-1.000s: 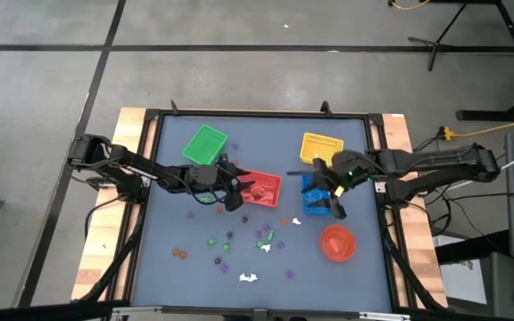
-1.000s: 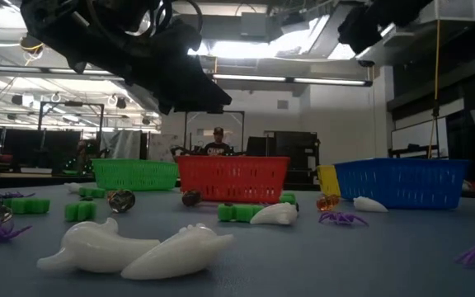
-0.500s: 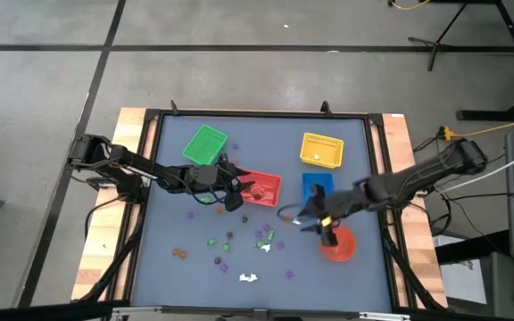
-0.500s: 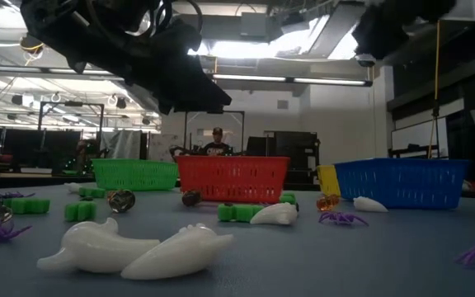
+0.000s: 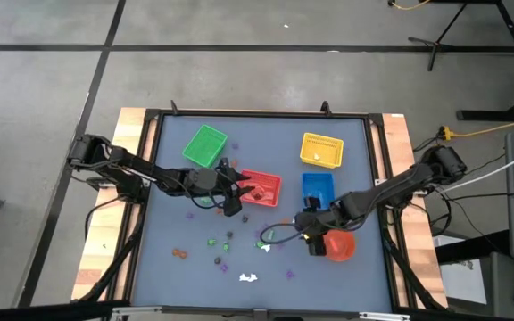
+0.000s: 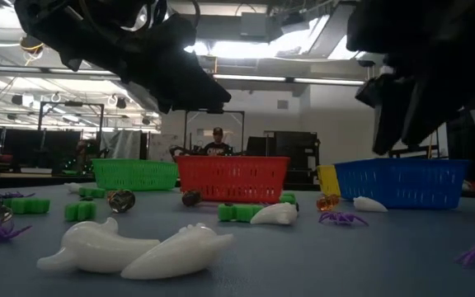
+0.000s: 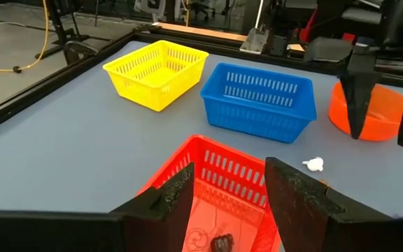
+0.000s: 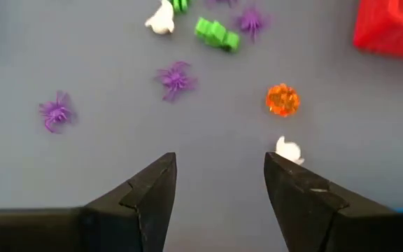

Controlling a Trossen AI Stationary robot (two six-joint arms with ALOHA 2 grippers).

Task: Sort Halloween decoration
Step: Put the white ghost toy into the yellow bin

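Trinkets [image 5: 239,245] scattered on table [image 5: 168,192], below and ahead of right gripper [image 8: 219,183]; fingers spread, nothing between. Nearest: white piece [image 8: 287,148], orange bead [image 8: 283,99], purple spiders [image 8: 175,77]. Left gripper [image 7: 224,190] spread, hovering over red basket [image 7: 219,168], dark trinket [image 7: 221,243] inside. Blue basket [image 7: 259,99], yellow basket [image 7: 155,71] beyond.

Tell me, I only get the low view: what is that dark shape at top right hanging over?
Observer: That is the right gripper, open, above bare table, with an orange trinket and a white trinket close by.
Operator: And the dark shape at top left?
Observer: The left gripper, open, by the red basket rim.
Operator: Anything in that basket?
Observer: Yes, a dark trinket lies inside.
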